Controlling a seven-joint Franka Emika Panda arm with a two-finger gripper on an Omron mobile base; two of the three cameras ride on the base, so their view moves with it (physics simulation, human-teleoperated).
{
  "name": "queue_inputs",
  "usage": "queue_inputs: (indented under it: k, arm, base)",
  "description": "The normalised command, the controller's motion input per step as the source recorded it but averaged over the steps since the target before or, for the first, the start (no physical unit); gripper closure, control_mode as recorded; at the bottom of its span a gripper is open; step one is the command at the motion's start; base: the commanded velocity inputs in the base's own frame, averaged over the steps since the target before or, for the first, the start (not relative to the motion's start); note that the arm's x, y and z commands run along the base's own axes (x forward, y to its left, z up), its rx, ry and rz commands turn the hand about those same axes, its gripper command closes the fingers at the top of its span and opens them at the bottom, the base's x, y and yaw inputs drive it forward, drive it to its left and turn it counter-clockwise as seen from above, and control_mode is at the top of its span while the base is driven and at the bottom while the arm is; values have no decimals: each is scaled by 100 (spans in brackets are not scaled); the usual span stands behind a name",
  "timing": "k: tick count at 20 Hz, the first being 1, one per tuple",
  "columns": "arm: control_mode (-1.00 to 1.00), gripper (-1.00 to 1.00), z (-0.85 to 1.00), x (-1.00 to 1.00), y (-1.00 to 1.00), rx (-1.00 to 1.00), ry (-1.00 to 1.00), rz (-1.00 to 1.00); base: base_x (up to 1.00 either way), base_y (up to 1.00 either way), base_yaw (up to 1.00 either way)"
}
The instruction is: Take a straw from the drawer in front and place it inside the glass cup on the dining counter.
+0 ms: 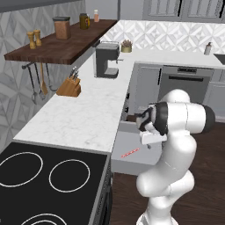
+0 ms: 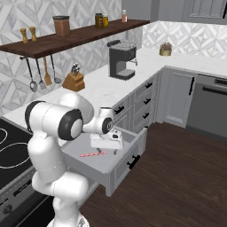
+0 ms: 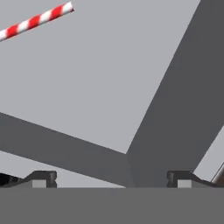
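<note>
The drawer [image 1: 132, 166] stands pulled out below the counter edge, its light grey floor [image 3: 122, 78] bare except for the straw. The straw [image 1: 130, 152] [image 2: 93, 154] is a thin red-and-white striped stick lying flat well back from the drawer's front. My gripper [image 1: 149, 144] [image 2: 114, 150] hangs just above the drawer's inside, beside the straw and apart from it. In the hand view the straw [image 3: 37, 19] lies at the top left, far from my fingertips [image 3: 41, 178], which stand wide open with nothing between them. The glass cup and the dining counter are out of view.
A black stove [image 1: 48, 184] lies left of the drawer. On the white counter [image 1: 83, 118] stand a knife block [image 1: 69, 86] and a coffee machine [image 1: 107, 60]. Narrow stacked drawers [image 2: 146, 104] and a dishwasher [image 1: 184, 83] lie beyond. Dark wood floor [image 2: 177, 177] spreads right.
</note>
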Motion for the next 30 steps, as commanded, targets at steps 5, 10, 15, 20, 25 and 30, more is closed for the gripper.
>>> queue_inputs:
  k: [5,10,15,20,25,30]
  arm:
    - [-100,-100,-35,0,-11,4,0,0]
    - [-100,-100,-30,0,-21,0,0,-1]
    - [-100,-100,-24,0,-30,0,0,-2]
    - [-100,-100,-7,-14,-75,-1,-2,-12]
    - [-100,-100,3,-30,-90,-1,-6,-22]
    - [-100,-100,39,-2,30,4,-15,-14]
  base:
    - [0,0,0]
    - [0,0,0]
    - [0,0,0]
    - [0,0,0]
    - [0,0,0]
    - [0,0,0]
